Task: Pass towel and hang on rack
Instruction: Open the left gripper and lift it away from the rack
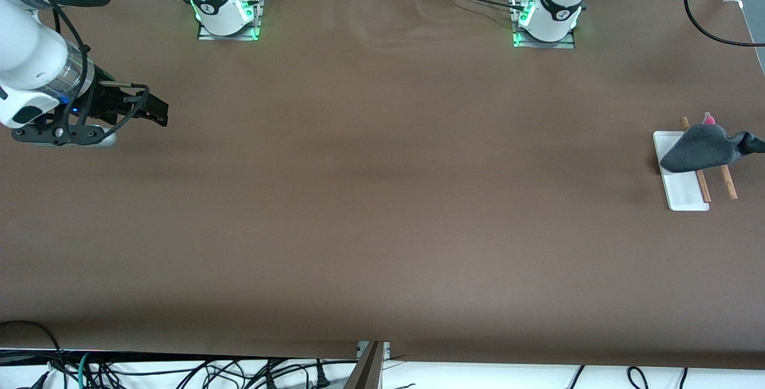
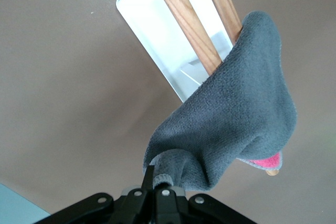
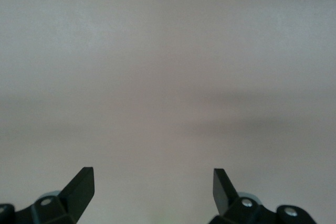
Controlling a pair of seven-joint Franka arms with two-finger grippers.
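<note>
While the small soft dark-grey towel with a pinkish-red underside (image 2: 236,119) drapes over the two thin light-brown wooden rods of the white-based rack (image 2: 157,30), the left pincer (image 2: 156,182) is clenched on one bunched corner of it. Rack stands at the left arm's end of the brown table (image 1: 382,198). Right pincer (image 3: 153,187) is released, fingers (image 3: 81,184) spread wide, holding nothing, waiting high over bare table at the right arm's end.

Towel (image 1: 705,149): dark grey face outward, pinkish-red showing at one edge. Rack (image 1: 684,189): white base, light-brown wooden rods. Table (image 1: 370,198): plain brown. Arms white; right gripper (image 3: 153,188) fingers black.
</note>
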